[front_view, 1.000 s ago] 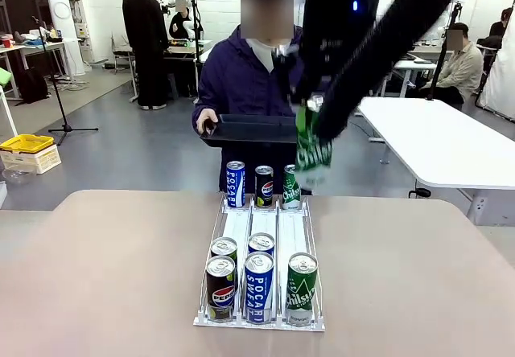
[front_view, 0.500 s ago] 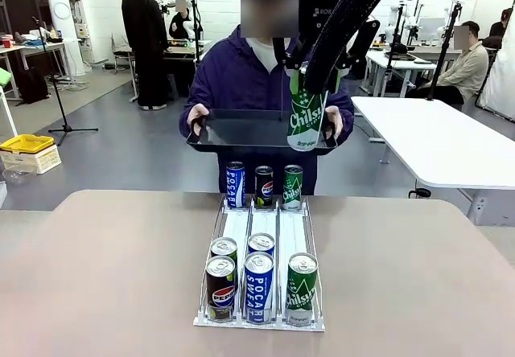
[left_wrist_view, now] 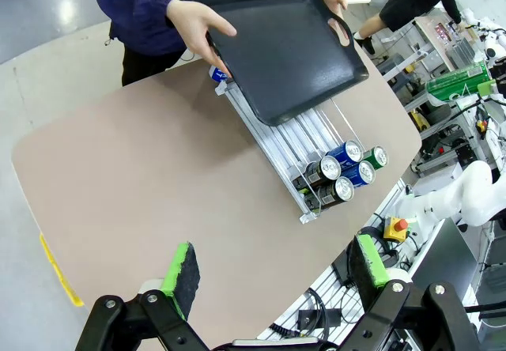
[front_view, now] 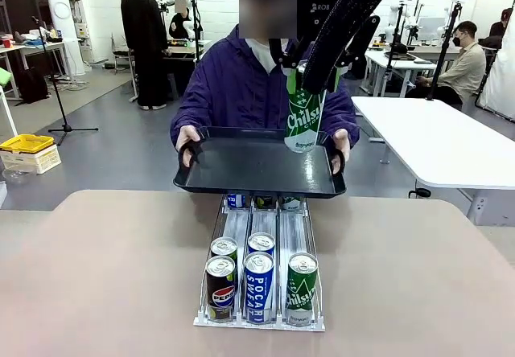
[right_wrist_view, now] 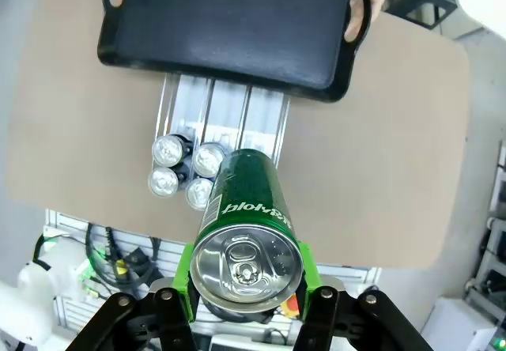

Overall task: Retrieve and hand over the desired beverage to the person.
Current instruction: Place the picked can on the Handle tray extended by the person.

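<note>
Jaws: right gripper (right_wrist_view: 247, 280) clamps green can (front_view: 304, 116), left gripper (left_wrist_view: 275, 266) released.
Can hangs near the tray (front_view: 241, 172) a person (front_view: 233, 92) holds over table's (front_view: 121, 276) far edge.

Well left of the right hand (front_view: 312, 67) and lower — a yellow crate (front_view: 26, 143) on the floor; a person in black (front_view: 145, 31) stands beyond it. Right of the hand — a white desk (front_view: 438, 144).

Front view: the black tray (front_view: 257, 168) covers the far end of the can rack (front_view: 259, 224), toward the bench's far edge. The three far cans (front_view: 235, 201) show bottoms only; brands cannot be told. The robot's right hand (front_view: 306, 71) and arm cover the upper end of the Chilsung can (front_view: 304, 120). Right wrist view: that can hides part of the rack's near end.
</note>
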Available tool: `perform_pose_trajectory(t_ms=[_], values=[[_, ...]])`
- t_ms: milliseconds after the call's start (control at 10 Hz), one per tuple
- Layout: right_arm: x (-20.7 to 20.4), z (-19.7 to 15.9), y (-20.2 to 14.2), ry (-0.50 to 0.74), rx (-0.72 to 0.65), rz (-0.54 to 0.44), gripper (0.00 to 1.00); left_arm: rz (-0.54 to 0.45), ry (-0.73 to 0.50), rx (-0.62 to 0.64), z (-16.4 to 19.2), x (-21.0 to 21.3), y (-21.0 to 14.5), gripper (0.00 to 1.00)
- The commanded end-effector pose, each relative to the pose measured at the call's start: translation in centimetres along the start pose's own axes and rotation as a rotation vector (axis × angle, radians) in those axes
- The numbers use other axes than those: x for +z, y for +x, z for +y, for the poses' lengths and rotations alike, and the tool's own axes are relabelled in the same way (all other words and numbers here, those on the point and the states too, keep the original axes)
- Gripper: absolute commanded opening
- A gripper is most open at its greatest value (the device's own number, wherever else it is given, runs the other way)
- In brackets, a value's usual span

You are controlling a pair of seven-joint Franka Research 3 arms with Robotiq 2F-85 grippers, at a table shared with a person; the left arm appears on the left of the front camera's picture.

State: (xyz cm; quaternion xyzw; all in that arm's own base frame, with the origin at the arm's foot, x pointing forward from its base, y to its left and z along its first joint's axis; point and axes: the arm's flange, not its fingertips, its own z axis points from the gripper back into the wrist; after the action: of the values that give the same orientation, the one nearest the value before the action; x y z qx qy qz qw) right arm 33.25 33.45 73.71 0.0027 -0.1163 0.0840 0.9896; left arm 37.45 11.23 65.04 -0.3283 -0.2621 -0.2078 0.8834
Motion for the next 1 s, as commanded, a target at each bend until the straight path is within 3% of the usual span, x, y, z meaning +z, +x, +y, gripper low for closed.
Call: perform_pose_trajectory(t_ms=[0, 900], values=[[-0.08, -0.49, -0.36, -0.007, -0.016, -0.009, 0.53, -0.011, -0.017, -0.012, -0.03, 0.07, 0.04, 1.00], [-0.08, -0.49, -0.36, -0.007, -0.016, -0.009, 0.53, -0.011, -0.017, -0.012, -0.03, 0.07, 0.04, 1.00]])
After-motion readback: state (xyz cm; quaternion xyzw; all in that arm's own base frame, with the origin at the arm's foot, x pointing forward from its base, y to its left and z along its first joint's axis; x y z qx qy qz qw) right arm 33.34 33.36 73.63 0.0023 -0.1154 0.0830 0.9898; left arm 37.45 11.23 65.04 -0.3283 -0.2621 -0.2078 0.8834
